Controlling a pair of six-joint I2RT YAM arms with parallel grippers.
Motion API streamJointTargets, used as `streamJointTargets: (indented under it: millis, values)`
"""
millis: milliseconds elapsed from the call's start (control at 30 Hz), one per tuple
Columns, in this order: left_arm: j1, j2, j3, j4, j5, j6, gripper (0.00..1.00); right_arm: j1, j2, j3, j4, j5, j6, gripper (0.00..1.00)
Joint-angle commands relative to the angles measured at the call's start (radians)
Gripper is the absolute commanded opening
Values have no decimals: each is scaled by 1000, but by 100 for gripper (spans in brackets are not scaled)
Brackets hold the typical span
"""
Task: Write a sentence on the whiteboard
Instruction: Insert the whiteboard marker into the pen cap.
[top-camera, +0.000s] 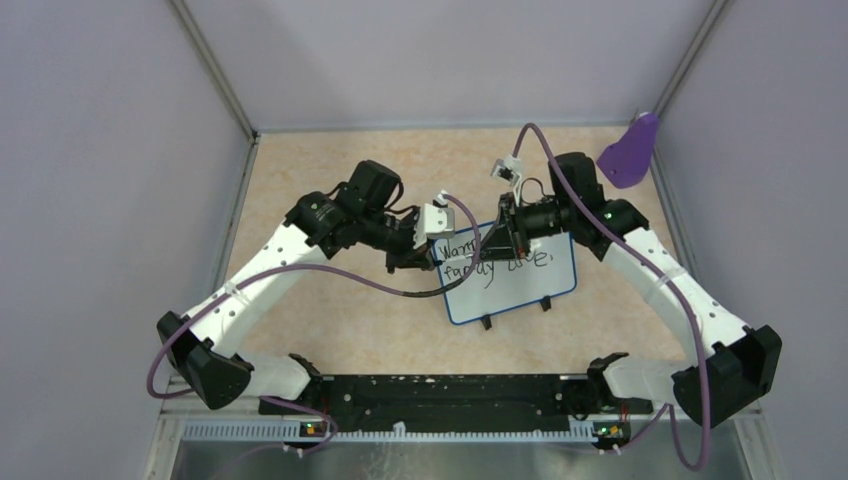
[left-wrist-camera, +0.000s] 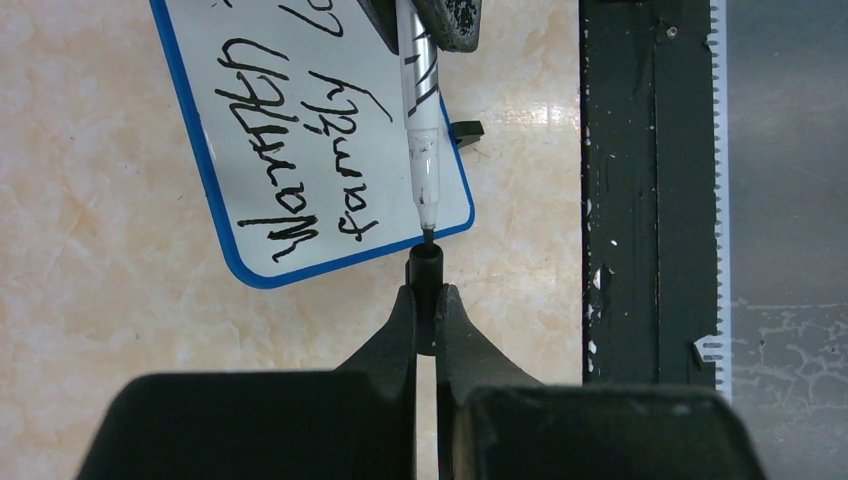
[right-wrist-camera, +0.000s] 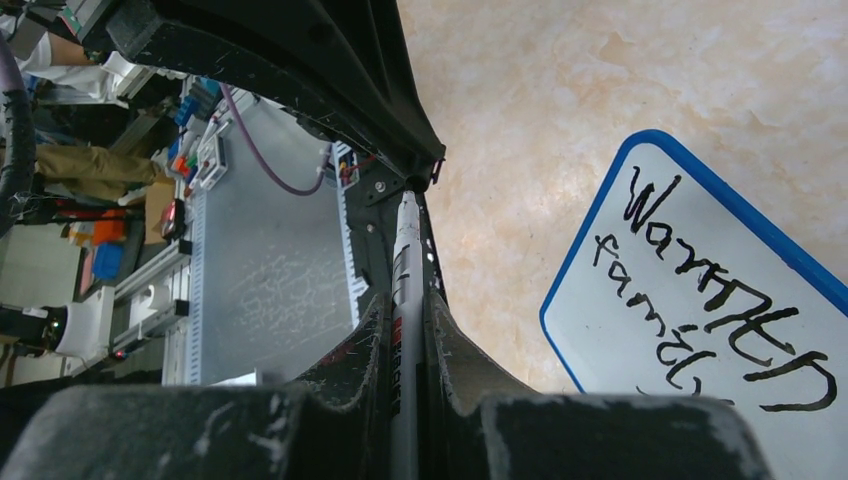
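Blue-rimmed whiteboard (top-camera: 522, 287) lies flat mid-table, long axis left-right, feet toward the near edge, bearing the sentence (top-camera: 472, 268), while the left gripper (left-wrist-camera: 426, 300) pinches a black cap (left-wrist-camera: 426, 268) and the right gripper (right-wrist-camera: 405, 300) clamps a marker (right-wrist-camera: 405, 255) pointing left at it.

Whiteboard (top-camera: 520, 290) at table (top-camera: 320, 160) centre, grippers at its far edge.
The sentence (top-camera: 480, 262) lies on its far half; left gripper (left-wrist-camera: 426, 300), holding the cap (left-wrist-camera: 426, 262), at the 10 o'clock corner; right gripper (right-wrist-camera: 405, 305), holding the marker (left-wrist-camera: 424, 150), over 12 o'clock; scoop (top-camera: 630, 150) well apart at 1 o'clock.
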Motion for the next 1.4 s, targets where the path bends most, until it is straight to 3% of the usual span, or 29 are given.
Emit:
streamJointTargets:
  millis: [0, 933, 1367]
  values:
    - [-5, -27, -5, 35, -4, -1, 0, -5, -7, 3, 11, 8, -26, 0]
    - [-27, -4, -18, 6, -94, 3, 0, 26, -11, 37, -35, 49, -88, 0]
    - [-39, 22, 2, -5, -71, -2, 0, 43, -4, 42, -23, 37, -82, 0]
